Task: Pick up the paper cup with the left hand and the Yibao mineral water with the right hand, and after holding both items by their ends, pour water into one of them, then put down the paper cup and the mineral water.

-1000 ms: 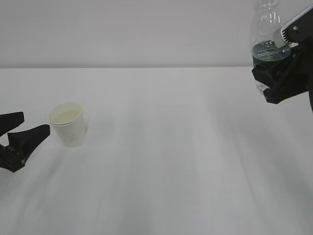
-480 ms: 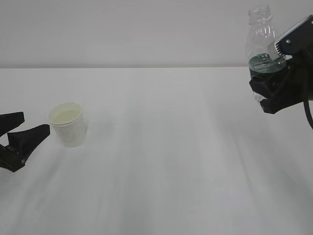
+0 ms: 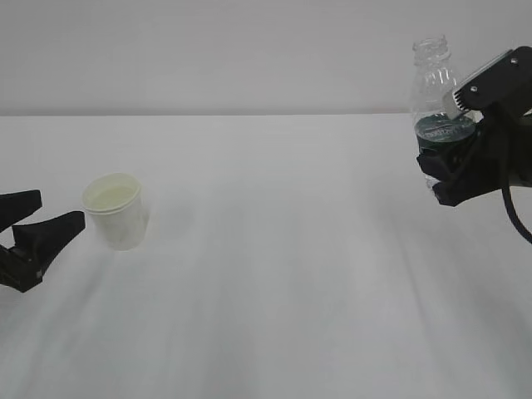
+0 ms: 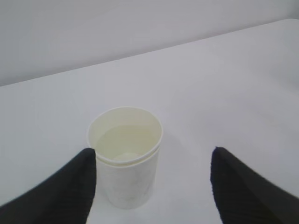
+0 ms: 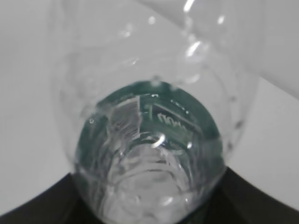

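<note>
White tabletop (image 3: 283, 274), smooth and matte. On the left stands the paper cup (image 3: 115, 211), plain white, rolled rim, tapering down, cream inside. The left hand (image 3: 32, 235) sits low at the left edge, its black fingers spread wide, just short of the cup, gripping nothing. Far right, the right hand (image 3: 455, 162) clamps the Yibao mineral water (image 3: 434, 98) upright, clear of the table: clear ribbed plastic, uncapped, dark green band with white print too blurred to read.
</note>
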Robot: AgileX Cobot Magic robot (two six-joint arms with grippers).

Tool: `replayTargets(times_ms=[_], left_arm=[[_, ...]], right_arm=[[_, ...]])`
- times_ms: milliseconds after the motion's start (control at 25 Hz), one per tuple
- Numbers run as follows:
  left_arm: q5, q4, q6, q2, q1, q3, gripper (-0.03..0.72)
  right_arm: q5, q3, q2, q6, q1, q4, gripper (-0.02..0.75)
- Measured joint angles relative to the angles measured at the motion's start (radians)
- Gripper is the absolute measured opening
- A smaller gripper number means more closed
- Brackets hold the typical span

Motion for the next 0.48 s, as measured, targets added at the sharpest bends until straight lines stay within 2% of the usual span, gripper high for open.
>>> replayTargets(times_ms=[480], left_arm=[[0.000, 0.002, 0.000, -0.002, 0.000, 0.000, 0.539]], right_arm=[[-0.086, 0.034, 0.070, -0.007, 0.000, 0.034, 0.411]])
